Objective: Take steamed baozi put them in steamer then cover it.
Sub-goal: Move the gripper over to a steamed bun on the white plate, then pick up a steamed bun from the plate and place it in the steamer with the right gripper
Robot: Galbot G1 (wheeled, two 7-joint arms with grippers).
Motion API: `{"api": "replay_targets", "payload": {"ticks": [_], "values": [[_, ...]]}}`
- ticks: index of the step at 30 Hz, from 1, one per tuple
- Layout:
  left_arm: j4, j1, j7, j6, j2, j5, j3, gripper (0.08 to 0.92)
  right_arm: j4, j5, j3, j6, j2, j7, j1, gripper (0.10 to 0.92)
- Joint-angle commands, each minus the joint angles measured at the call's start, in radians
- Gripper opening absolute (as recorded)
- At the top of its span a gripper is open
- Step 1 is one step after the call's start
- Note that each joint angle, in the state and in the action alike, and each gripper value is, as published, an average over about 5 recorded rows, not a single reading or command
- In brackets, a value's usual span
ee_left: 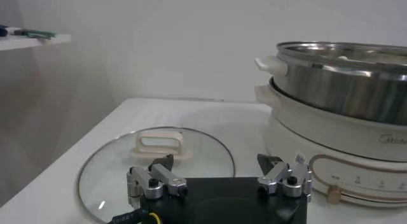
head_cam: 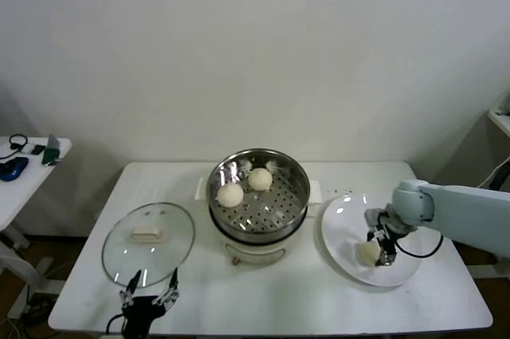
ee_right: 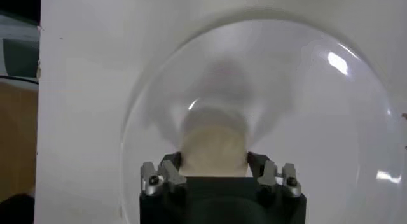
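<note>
While the left end effector (head_cam: 149,289) idles open, the right end effector (ee_right: 215,170) grips a baozi (ee_right: 213,146); the cooker's brand lettering is readable.

left claw (head_cam: 149,289) body cut by frame edge, side-table clutter (head_cam: 32,152) indistinct

white table (head_cam: 263,299), white plate (head_cam: 406,271); cluttered side table (head_cam: 28,167)

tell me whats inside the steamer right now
Two baozi sit on the perforated floor of the steamer.
</note>
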Motion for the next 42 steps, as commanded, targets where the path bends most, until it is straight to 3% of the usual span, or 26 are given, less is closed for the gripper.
{"api": "replay_targets", "payload": {"ticks": [1,11,19,28,42], "values": [[0.003,-0.004,-0.008,0.002,-0.003,0.000,0.003,0.823,0.017,0.006,-0.106,0.041,0.011,-0.037,0.169,0.671],[0.001,-0.015,-0.012,0.016,-0.009,0.004,0.010,0.823,0.067,0.047,-0.281,0.247,0.172,-0.161,0.650,0.670],[-0.004,-0.021,-0.012,0.021,-0.005,0.009,0.011,0.823,0.110,0.030,-0.142,0.447,0.366,-0.203,0.844,0.670],[-0.009,-0.018,-0.012,0.020,-0.001,0.007,0.003,0.823,0.256,-0.045,-0.012,0.490,0.592,-0.114,0.736,0.670],[-0.014,0.003,-0.016,0.012,0.000,-0.003,-0.025,0.823,0.185,-0.270,-0.053,0.515,0.691,-0.040,0.392,0.678]]}}
